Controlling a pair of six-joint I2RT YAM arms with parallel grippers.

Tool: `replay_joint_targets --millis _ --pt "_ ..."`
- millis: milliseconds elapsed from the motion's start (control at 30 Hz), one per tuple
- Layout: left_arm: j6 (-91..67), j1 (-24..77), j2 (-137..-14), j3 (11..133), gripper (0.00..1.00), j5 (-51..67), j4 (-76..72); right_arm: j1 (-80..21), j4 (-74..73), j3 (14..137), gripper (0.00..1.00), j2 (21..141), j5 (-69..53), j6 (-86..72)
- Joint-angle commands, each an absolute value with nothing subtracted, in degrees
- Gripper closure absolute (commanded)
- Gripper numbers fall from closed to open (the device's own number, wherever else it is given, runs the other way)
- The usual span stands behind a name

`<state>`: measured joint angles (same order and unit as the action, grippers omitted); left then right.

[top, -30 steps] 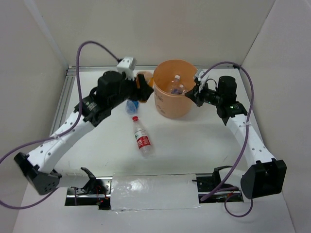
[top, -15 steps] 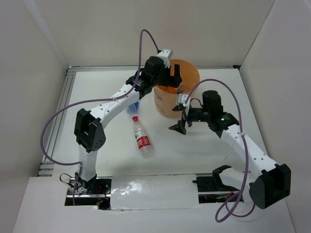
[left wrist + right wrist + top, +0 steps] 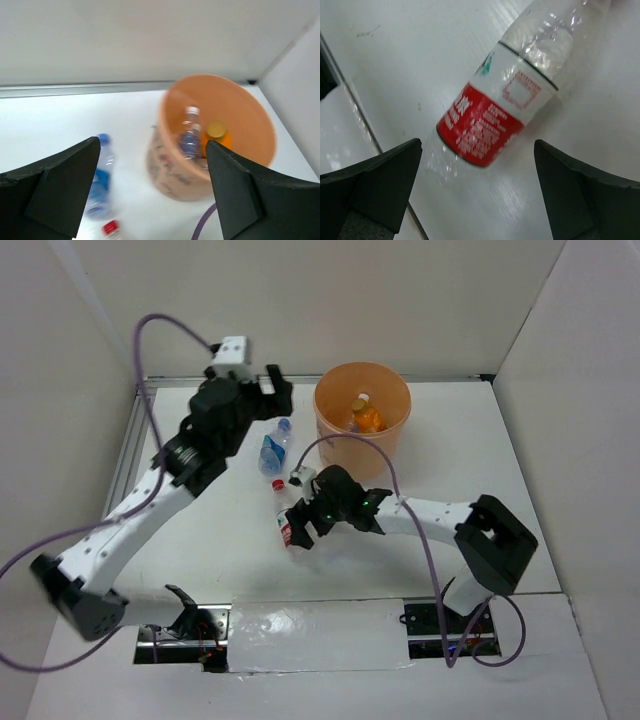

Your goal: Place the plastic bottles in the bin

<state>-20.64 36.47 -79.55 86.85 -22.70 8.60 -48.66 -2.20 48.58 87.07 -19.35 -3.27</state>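
Note:
The peach-orange bin (image 3: 392, 445) stands at the back centre and holds an orange-filled bottle (image 3: 368, 418) and a clear bottle (image 3: 190, 136). A blue-label bottle (image 3: 273, 451) lies on the table just left of the bin. A red-label bottle (image 3: 490, 120) with a red cap (image 3: 279, 485) lies in front of it. My left gripper (image 3: 278, 390) hangs open and empty, left of the bin and above the blue-label bottle (image 3: 100, 175). My right gripper (image 3: 301, 526) is open low over the red-label bottle, whose lower end lies between the two fingers (image 3: 375, 185) without touching them.
White walls close in the table on the left, back and right. A metal rail (image 3: 135, 435) runs along the table's left edge. The right arm's purple cable (image 3: 345, 443) loops in front of the bin.
The left arm swung over the bin, opened, and has drawn back to the left; the orange bottle now lies in the bin. The right gripper opened and moved from the bin to the red-label bottle.

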Motion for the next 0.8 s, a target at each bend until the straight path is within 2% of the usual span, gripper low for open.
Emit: replay_joint_targets --millis 0,200,233,333,467,533,667,767 --pt "-20.21 34.02 -68.95 74.74 0.01 -32.08 7.73 -50.36 4.83 54.92 0.00 91.92 -8.89 -15.72" --pt "-26.62 32.09 -58.54 61.01 0.01 -33.31 12.39 -51.50 -4.20 65.03 0.02 105.89 -1.69 -23.20" --pt "-27.15 32.08 -57.93 60.04 0.01 -33.31 12.39 -51.50 -5.78 66.00 0.19 107.65 -1.67 -23.20" --pt "-27.77 30.68 -58.53 58.10 0.01 -32.35 11.08 -51.50 -6.42 68.29 0.52 111.71 -3.34 -20.76" --pt "-30.40 26.56 -64.93 59.84 0.01 -29.72 10.46 -54.57 -4.31 66.98 0.62 105.85 -2.11 -13.13" --pt "-31.20 23.66 -66.70 60.38 0.01 -27.09 9.76 -55.20 -3.52 65.92 0.62 101.89 -1.59 -10.39" --pt "-32.87 13.02 -72.58 61.87 0.01 -14.37 5.11 -57.73 -1.59 62.24 0.64 88.81 -0.97 -0.82" --pt "-32.96 9.15 -81.97 67.92 0.01 -7.15 5.88 -59.50 -0.97 57.50 0.62 81.60 0.26 4.11"
